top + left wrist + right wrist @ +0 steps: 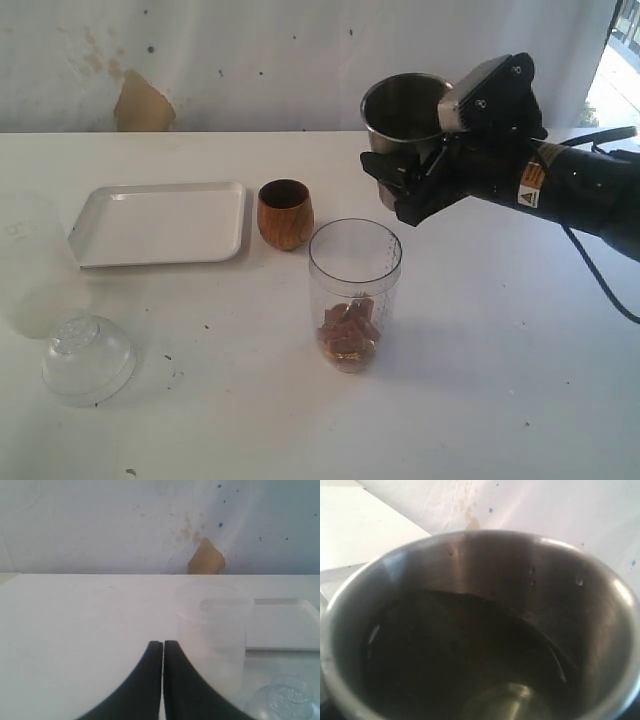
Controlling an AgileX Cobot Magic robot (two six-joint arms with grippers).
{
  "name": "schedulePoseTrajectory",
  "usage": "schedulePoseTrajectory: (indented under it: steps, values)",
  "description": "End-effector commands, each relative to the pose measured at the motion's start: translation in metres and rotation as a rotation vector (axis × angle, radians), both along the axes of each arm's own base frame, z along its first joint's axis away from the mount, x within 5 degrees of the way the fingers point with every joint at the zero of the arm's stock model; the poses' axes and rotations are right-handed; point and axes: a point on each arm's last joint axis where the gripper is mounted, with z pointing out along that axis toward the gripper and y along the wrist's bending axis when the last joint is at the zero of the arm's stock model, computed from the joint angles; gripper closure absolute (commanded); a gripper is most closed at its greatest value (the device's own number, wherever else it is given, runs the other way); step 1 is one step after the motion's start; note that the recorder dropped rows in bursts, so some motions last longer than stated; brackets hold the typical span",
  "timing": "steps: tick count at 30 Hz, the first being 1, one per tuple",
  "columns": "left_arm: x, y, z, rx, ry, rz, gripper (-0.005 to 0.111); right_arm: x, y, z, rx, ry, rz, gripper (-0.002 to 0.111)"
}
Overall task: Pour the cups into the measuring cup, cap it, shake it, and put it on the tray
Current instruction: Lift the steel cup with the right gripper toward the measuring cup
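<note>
Steel cup [400, 105], gripped around its body by the right gripper [408, 186], hangs mouth-up above the middle of the table [500, 390], just behind the open measuring cup [355, 290], likely poised to tip into it, while the left gripper [163, 680] sits closed and empty toward the left edge.

In the exterior view the tapered stainless-steel tumbler [400, 110] loses its lower body behind the black right gripper [392, 192], whose arm [590, 190] runs off the frame at three o'clock. At nine o'clock the frosted translucent plastic container [25, 260] is so washed out that its outline hardly shows. The printed marks on the tall clear plastic measuring cup [355, 265] are too small to read, and the brown pieces [348, 330] at its bottom too blurred to identify.
</note>
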Motion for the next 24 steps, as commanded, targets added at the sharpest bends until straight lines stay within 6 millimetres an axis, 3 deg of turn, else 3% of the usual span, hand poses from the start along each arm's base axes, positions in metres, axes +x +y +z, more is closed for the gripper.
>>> schedulePoseTrajectory:
  steps: [1, 10, 24]
  values:
    - [0.000, 0.000, -0.001, 0.003, -0.010, -0.003, 0.106, 0.000, 0.002, 0.013, 0.038, -0.066, 0.029, 0.108]
    - [0.000, 0.000, -0.001, 0.003, -0.010, -0.003, 0.106, 0.005, 0.006, -0.005, 0.011, -0.123, 0.089, 0.108]
    - [0.000, 0.000, -0.001, 0.003, -0.010, -0.003, 0.106, 0.004, 0.009, -0.003, -0.092, -0.239, 0.138, 0.108]
